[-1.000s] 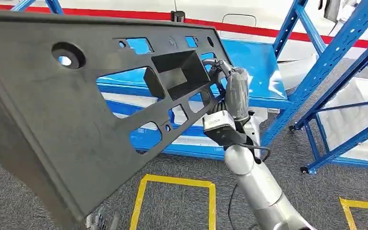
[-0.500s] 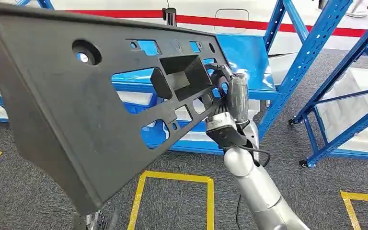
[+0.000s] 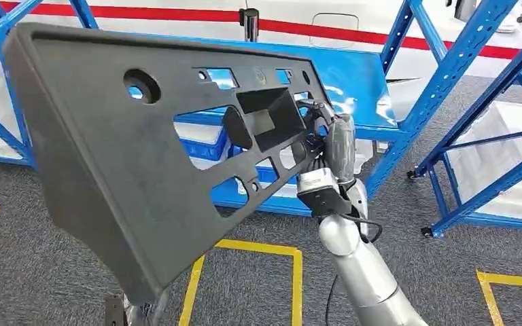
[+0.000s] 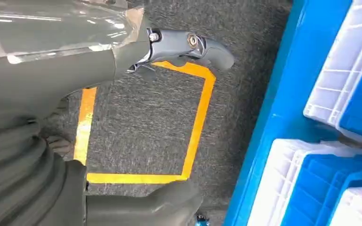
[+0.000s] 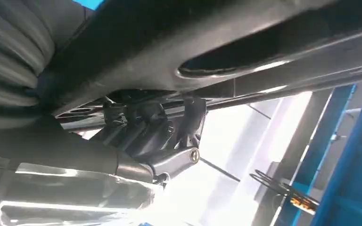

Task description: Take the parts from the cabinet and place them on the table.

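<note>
No writing is legible. The right hand (image 3: 326, 136) grips a matte black panel (image 3: 129, 149) with many cutouts, tilted across the frame's left; whether the left hand (image 4: 184, 44) grips it, I cannot tell.

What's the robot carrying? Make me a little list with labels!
thing held: big black panel with cut-out holes, tilted, off the ground
right hand: grips the panel's far edge
left hand: a finger shows over the floor; grip cannot be told
behind: blue rack with a blue shelf
floor: grey carpet with yellow tape squares
bins: blue and white crates by the rack
</note>
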Robot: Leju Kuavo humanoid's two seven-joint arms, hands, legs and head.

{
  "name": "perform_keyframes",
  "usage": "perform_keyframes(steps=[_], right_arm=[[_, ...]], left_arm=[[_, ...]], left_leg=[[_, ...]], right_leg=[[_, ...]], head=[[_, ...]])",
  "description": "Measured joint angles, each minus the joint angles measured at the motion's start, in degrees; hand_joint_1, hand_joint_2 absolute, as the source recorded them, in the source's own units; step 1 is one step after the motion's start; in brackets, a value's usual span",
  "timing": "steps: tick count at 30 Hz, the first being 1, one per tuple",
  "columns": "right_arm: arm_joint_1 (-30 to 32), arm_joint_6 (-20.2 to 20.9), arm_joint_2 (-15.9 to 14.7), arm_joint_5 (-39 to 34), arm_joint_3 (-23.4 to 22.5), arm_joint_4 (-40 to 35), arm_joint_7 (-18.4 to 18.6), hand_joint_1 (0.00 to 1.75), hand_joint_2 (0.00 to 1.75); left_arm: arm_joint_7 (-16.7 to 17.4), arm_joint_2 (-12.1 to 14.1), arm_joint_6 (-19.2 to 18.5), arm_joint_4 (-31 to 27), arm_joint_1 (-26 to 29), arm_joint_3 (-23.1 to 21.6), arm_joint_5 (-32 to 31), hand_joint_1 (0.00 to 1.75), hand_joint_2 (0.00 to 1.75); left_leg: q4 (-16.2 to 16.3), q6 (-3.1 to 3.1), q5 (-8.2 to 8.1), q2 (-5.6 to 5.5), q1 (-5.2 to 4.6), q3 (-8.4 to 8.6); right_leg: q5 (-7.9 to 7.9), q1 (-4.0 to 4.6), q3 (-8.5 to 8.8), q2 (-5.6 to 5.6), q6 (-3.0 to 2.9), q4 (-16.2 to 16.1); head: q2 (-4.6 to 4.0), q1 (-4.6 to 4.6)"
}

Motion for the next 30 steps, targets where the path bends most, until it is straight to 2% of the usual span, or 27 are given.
perform_keyframes(steps=[1, 2, 3, 5, 6, 7, 8, 10, 11, 12, 13, 14, 15, 16, 17, 18, 19, 20, 21, 22, 23, 24, 26, 27, 28, 29, 30], right_arm=[[0.46, 0.00, 0.00, -0.15, -0.13, 0.06, -0.22, 1.75, 1.75], [0.79, 0.00, 0.00, -0.42, -0.28, 0.07, -0.35, 1.75, 1.75], [0.91, 0.11, 0.00, -1.00, -0.33, 0.07, -0.37, 1.75, 1.75], [0.82, 0.94, 0.11, -2.29, -0.33, 0.02, -0.35, 1.75, 1.75], [0.73, 1.20, 0.24, -2.62, -0.33, -0.02, -0.31, 1.75, 1.75], [0.67, 1.53, 0.39, -2.75, -0.28, -0.04, -0.11, 1.75, 1.75], [0.72, 1.62, 0.46, -2.75, -0.31, -0.18, 0.07, 1.75, 1.75], [0.82, 1.79, 0.55, -2.71, -0.28, -0.24, 0.22, 1.75, 1.75], [0.80, 1.81, 0.63, -2.64, -0.28, -0.26, 0.24, 1.75, 1.75], [0.72, 1.88, 0.81, -2.64, -0.31, -0.31, 0.24, 1.75, 1.75], [0.72, 1.99, 1.03, -2.64, -0.31, -0.39, 0.26, 1.75, 1.75], [0.74, 1.99, 1.11, -2.62, -0.31, -0.44, 0.28, 1.75, 1.75], [0.75, 1.99, 1.14, -2.60, -0.31, -0.44, 0.31, 1.75, 1.75], [0.85, 1.99, 1.14, -2.56, -0.28, -0.46, 0.35, 1.75, 1.75], [1.01, 1.99, 1.14, -2.49, -0.28, -0.46, 0.55, 1.75, 1.75], [1.17, 1.99, 1.14, -2.47, -0.28, -0.46, 0.66, 1.75, 1.75], [1.33, 1.97, 1.09, -2.45, -0.28, -0.48, 0.70, 1.75, 1.75], [1.44, 1.88, 1.05, -2.45, -0.31, -0.55, 0.72, 1.75, 1.75], [1.48, 1.77, 1.01, -2.49, -0.31, -0.66, 0.72, 1.75, 1.75], [1.61, 1.62, 1.01, -2.75, -0.35, -0.85, 0.72, 1.75, 1.75], [1.57, 1.55, 0.92, -3.12, -0.46, -0.87, 0.68, 1.75, 1.75], [1.70, 1.53, 0.94, -3.43, -0.46, -0.87, 0.61, 1.75, 1.75], [2.04, 1.53, 0.94, -3.91, -0.50, -0.92, 0.55, 1.75, 1.75], [2.15, 1.53, 0.90, -4.09, -0.63, -0.92, 0.50, 1.75, 1.75], [2.33, 1.53, 0.92, -4.24, -0.81, -0.96, 0.44, 1.75, 1.75], [2.42, 1.53, 0.92, -4.33, -0.87, -0.98, 0.39, 1.75, 1.75], [2.64, 1.55, 0.92, -4.41, -0.96, -0.98, 0.35, 1.75, 1.75]], left_arm=[[0.00, 0.09, 0.37, 0.02, 0.08, 0.02, 0.07, 0.00, 1.75], [0.00, 0.22, 0.66, 0.02, 0.15, 0.02, 0.06, 0.00, 1.75], [0.00, 0.28, 1.02, 0.02, 0.18, 0.02, 0.06, 0.00, 1.75], [0.00, 0.33, 1.16, 0.02, 0.09, 0.04, 0.06, 0.00, 1.75], [0.00, 0.33, 1.14, 0.02, 0.01, 0.04, 0.06, 0.00, 1.75], [0.00, 0.28, 1.11, 0.02, -0.09, 0.04, 0.06, 0.00, 1.75], [0.00, 0.20, 1.09, 0.02, -0.08, 0.02, 0.06, 0.00, 1.75], [0.02, -0.02, 1.07, 0.04, 0.08, 0.02, 0.04, 0.00, 1.75], [0.04, -0.11, 1.07, 0.07, 0.12, 0.02, 0.06, 0.00, 1.75], [0.07, -0.17, 1.07, 0.11, 0.12, 0.02, 0.06, 0.00, 1.75], [0.07, -0.20, 1.07, 0.11, 0.12, 0.02, 0.04, 0.00, 1.75], [0.13, -0.24, 1.07, 0.15, 0.10, 0.02, -0.02, 0.00, 1.75], [0.39, -0.22, 1.07, 0.22, 0.11, 0.00, -0.22, 0.00, 1.75], [0.68, -0.20, 1.11, 0.35, 0.17, -0.02, -0.46, 0.00, 1.75], [0.96, -0.20, 1.11, 0.52, 0.32, -0.06, -0.55, 0.00, 1.75], [1.03, -0.20, 1.11, 0.59, 0.50, -0.09, -0.57, 0.00, 1.75], [1.07, -0.22, 1.11, 0.70, 0.56, -0.15, -0.64, 0.00, 1.75], [1.09, -0.20, 1.11, 0.79, 0.55, -0.24, -0.74, 0.00, 1.75], [1.09, -0.20, 1.11, 0.79, 0.49, -0.31, -0.88, 0.00, 1.75], [1.07, -0.11, 1.11, 0.79, 0.30, -0.35, -1.07, 0.00, 1.75], [0.92, -0.15, 1.11, 0.79, 0.31, -0.41, -1.07, 0.00, 1.75], [0.87, -0.13, 1.13, 0.81, 0.26, -0.48, -1.07, 0.00, 1.75], [0.70, -0.13, 1.40, 0.81, 0.26, -0.50, -1.03, 0.00, 1.75], [0.57, -0.22, 1.48, 0.83, 0.19, -0.52, -0.94, 0.00, 1.75], [0.48, -0.37, 1.53, 0.83, 0.07, -0.57, -0.90, 0.00, 1.75], [0.31, -0.44, 1.64, 0.83, -0.06, -0.57, -0.68, 0.00, 1.75], [0.24, -0.61, 1.70, 0.83, 0.00, -0.57, -0.61, 0.00, 1.75]], left_leg=[[0.04, -0.08, 0.30, 0.00, 0.00, -0.45], [0.06, -0.16, 0.57, -0.01, 0.02, -0.78], [0.11, -0.36, 0.81, -0.05, 0.05, -1.08], [0.54, -0.78, 1.12, -0.11, 0.19, -1.62], [1.02, -1.02, 1.21, -0.14, 0.12, -1.94], [1.44, -1.44, 1.28, -0.18, -0.23, -2.46], [1.44, -1.84, 1.58, -0.16, -0.26, -2.69], [1.29, -2.53, 2.27, -0.18, -0.06, -2.86], [1.39, -2.84, 2.39, -0.25, 0.03, -3.15], [2.21, -3.20, 0.74, -0.27, 0.31, -3.62], [5.12, -3.44, -2.35, -0.21, 0.36, -4.58], [9.74, -3.67, -5.45, -0.27, 0.40, -6.16], [14.68, -3.84, -8.04, -0.26, 0.40, -7.84], [18.65, -3.89, -9.81, -0.26, 0.39, -9.04], [20.20, -3.83, -10.29, -0.26, 0.39, -9.01], [18.77, -3.60, -9.67, -0.25, 0.38, -7.47], [14.48, -3.19, -8.15, -0.26, 0.35, -4.29], [8.72, -2.69, -6.35, -0.29, 0.25, -0.32], [4.68, -2.19, -5.37, -0.46, 0.10, 2.57], [0.90, -1.49, -6.30, -0.56, -0.24, 4.90], [1.00, -1.28, -5.19, -0.50, -0.63, 4.69], [1.08, -1.05, -5.09, -0.53, -0.96, 4.54], [0.64, -0.11, -4.02, -0.47, -1.14, 4.14], [-0.59, 0.19, -2.67, 0.02, -0.23, 4.09], [-0.87, 0.53, -1.92, 0.07, -0.41, 3.44], [-0.83, 0.78, -1.24, 0.15, -0.41, 2.61], [-0.82, 0.73, -0.62, 0.18, -0.43, 1.66]], right_leg=[[-1.26, -0.16, -1.48, 0.00, 0.27, 3.85], [-1.22, -0.34, -1.38, -0.01, 0.75, 4.35], [-0.18, -0.60, 0.22, -0.02, 1.40, 1.91], [3.38, -1.20, 6.02, -0.08, 2.80, -8.27], [4.54, -1.65, 8.73, -0.18, 3.19, -13.33], [4.61, -0.96, 8.92, 0.17, 2.73, -13.85], [4.91, -1.13, 8.45, 0.28, 2.24, -13.75], [5.32, -0.80, 7.96, 0.32, 1.61, -13.23], [5.74, -1.26, 7.76, 0.28, 0.97, -13.41], [6.18, -1.51, 7.55, 0.19, 0.40, -13.41], [6.62, -1.43, 7.08, 0.13, -0.31, -13.40], [7.00, -1.27, 6.57, 0.04, -0.73, -13.39], [7.44, -1.05, 5.99, 0.01, -0.86, -13.35], [7.87, -0.87, 5.40, 0.00, -0.96, -13.31], [8.24, -0.69, 4.85, 0.01, -0.94, -13.30], [8.67, -0.54, 4.31, 0.02, -0.96, -13.30], [9.09, -0.40, 3.85, 0.08, -0.90, -13.30], [9.49, -0.25, 3.51, 0.17, -0.81, -13.31], [9.67, -0.22, 3.42, 0.21, -0.65, -13.31], [10.04, -0.27, 3.32, 0.13, -0.42, -13.34], [10.27, 0.04, 3.29, 0.00, -0.05, -13.35], [10.58, -0.27, 3.20, -0.05, 0.40, -13.35], [11.65, -0.33, 3.14, -0.06, 1.40, -14.03], [11.22, -0.12, 2.66, -0.09, 1.42, -13.43], [9.02, -0.08, 1.27, 0.02, 1.04, -12.14], [6.06, -0.14, 0.22, 0.02, 0.49, -8.97], [3.04, -0.29, -1.12, 0.01, 0.23, -4.26]], head=[[0.00, 0.04], [0.00, 0.02], [0.00, 0.02], [0.00, 0.02], [0.00, 0.04], [0.00, 0.00], [0.00, -0.07], [0.00, -0.02], [0.00, -0.07], [0.00, -0.09], [0.00, -0.13], [0.00, -0.24], [0.00, -0.20], [0.00, -0.22], [0.00, -0.22], [0.00, -0.22], [0.00, -0.22], [0.00, -0.22], [0.00, -0.22], [0.00, -0.20], [0.00, -0.06], [0.00, -0.40], [0.00, -0.35], [0.00, -0.28], [0.00, -0.35], [0.00, -0.09], [0.00, -0.06]])
